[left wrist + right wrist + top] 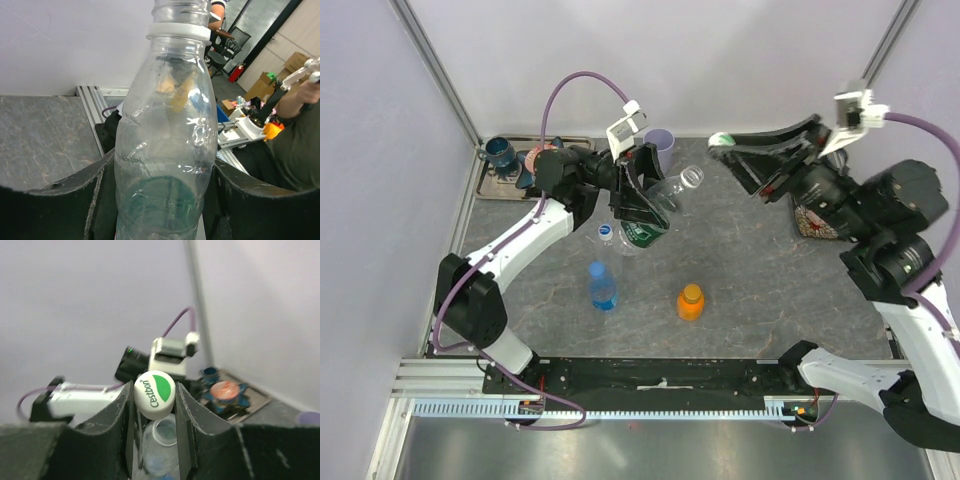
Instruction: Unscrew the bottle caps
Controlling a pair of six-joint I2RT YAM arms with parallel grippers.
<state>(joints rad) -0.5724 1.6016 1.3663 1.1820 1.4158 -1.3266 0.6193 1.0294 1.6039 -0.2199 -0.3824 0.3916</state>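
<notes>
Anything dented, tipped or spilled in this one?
The clear bottle in the left end effector leans over with its neck open. From the left wrist, its wall looks creased above the grip. The green-and-white cap is clamped in the right end effector. No spill shows.

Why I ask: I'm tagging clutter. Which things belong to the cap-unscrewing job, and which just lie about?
Job:
green-label bottle, in left tool
white-green cap, in right tool

Lying about:
blue bottle
orange bottle
white-capped bottle
lilac cup
tray
blue cup
</notes>
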